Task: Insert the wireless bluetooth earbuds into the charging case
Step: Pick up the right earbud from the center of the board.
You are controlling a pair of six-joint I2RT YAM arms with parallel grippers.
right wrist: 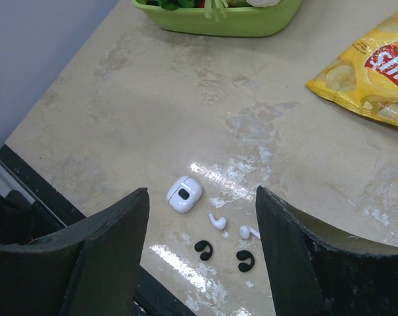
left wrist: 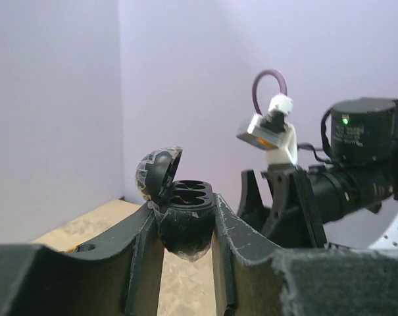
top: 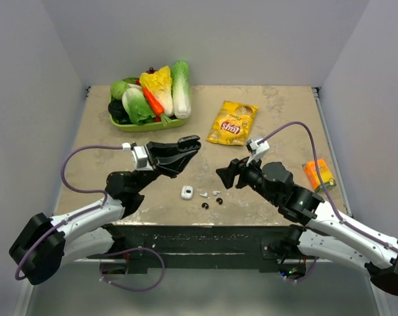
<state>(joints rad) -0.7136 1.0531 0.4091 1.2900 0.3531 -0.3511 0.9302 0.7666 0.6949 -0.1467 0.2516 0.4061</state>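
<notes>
My left gripper (top: 189, 143) is shut on a black charging case (left wrist: 187, 217) and holds it above the table. The case's lid (left wrist: 156, 174) is flipped open, showing dark slots. On the table near the front edge lie two white wireless earbuds (right wrist: 217, 222) (right wrist: 247, 232) and two black C-shaped ear hooks (right wrist: 203, 249) (right wrist: 245, 261). A small white case (right wrist: 184, 194) lies shut beside them. My right gripper (right wrist: 202, 192) hangs open above this group, with nothing between its fingers. From above, the earbuds (top: 210, 197) lie between the two grippers.
A green tray (top: 149, 123) of toy vegetables stands at the back left. A yellow chips bag (top: 232, 122) lies at the back centre. An orange box (top: 318, 174) sits by the right edge. The table's front edge runs just below the earbuds.
</notes>
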